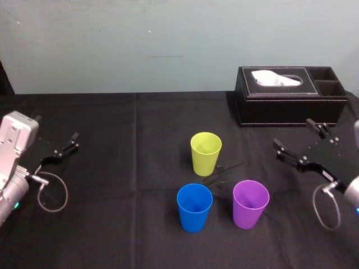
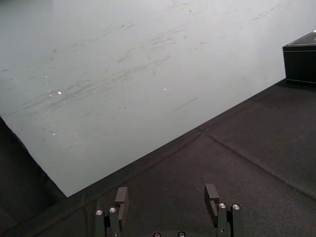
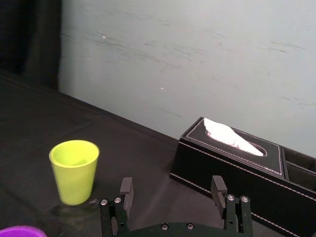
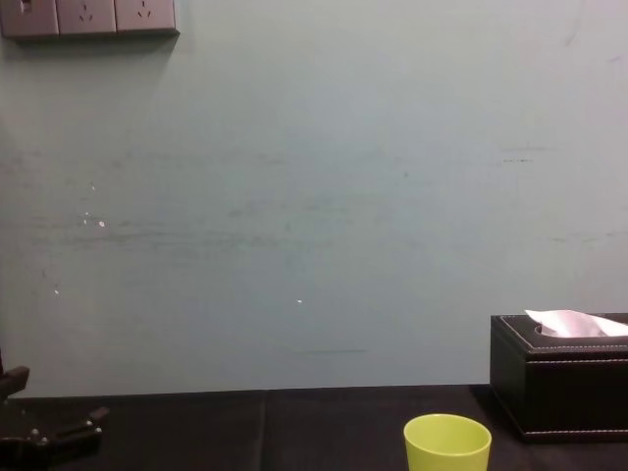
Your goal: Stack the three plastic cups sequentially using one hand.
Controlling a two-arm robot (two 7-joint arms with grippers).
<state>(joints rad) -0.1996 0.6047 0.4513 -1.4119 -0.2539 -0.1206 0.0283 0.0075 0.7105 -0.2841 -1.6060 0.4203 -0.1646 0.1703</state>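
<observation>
Three plastic cups stand upright and apart on the black tablecloth. The lime-green cup (image 1: 206, 152) is farthest back, the blue cup (image 1: 194, 207) is in front of it, and the purple cup (image 1: 250, 203) is to the blue one's right. My right gripper (image 1: 294, 134) hovers open and empty to the right of the cups, in front of the tissue box. In the right wrist view its fingers (image 3: 126, 190) stand wide apart, with the lime-green cup (image 3: 74, 171) ahead and the purple cup's rim (image 3: 19, 231) at the edge. My left gripper (image 1: 63, 147) rests open at the far left.
A black tissue box (image 1: 289, 95) with side compartments stands at the back right, close behind the right gripper. A pale wall runs along the table's far edge. Bare black cloth (image 1: 123, 168) lies between the left gripper and the cups.
</observation>
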